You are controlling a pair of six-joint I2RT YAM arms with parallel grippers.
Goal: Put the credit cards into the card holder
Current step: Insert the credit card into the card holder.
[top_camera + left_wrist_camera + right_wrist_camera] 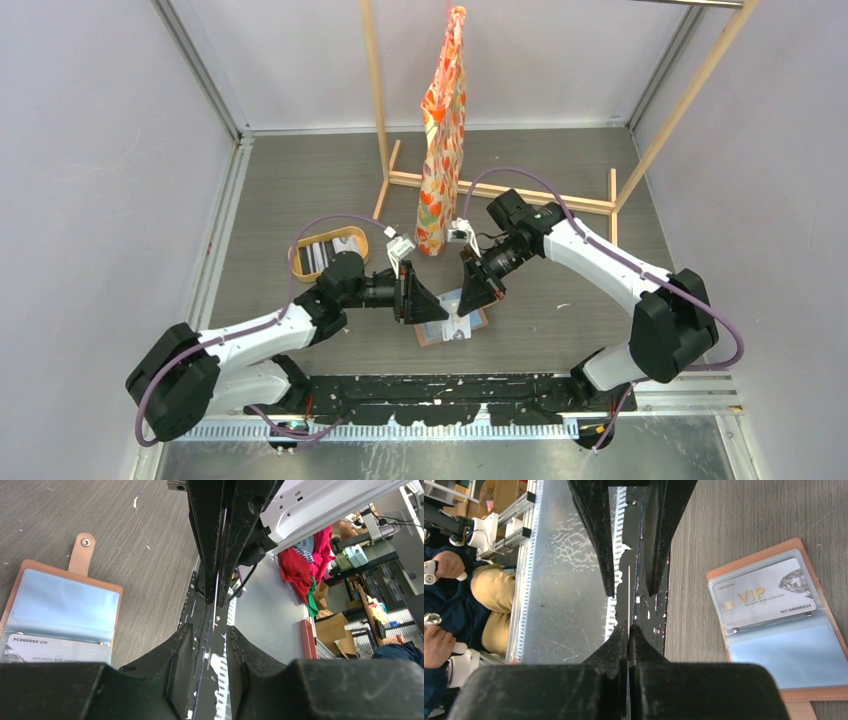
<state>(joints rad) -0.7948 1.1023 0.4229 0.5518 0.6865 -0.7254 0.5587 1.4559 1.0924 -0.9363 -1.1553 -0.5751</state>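
From above, everything sits under bright, even overhead light. My arms throw only soft, pale shadows on the counter (300,180), and the side walls splay toward the corners as through a wide lens. At my wrists the contrast is harder. My left pincer (209,630) and right pincer (628,626) lie so near the lens that they read as soft-edged black masses with little surface detail. The card (629,595) between them shows as one thin bright line. The card holder (784,655) has a milky sheen on its clear sleeves, and the metal strip (559,580) glares white in patches.
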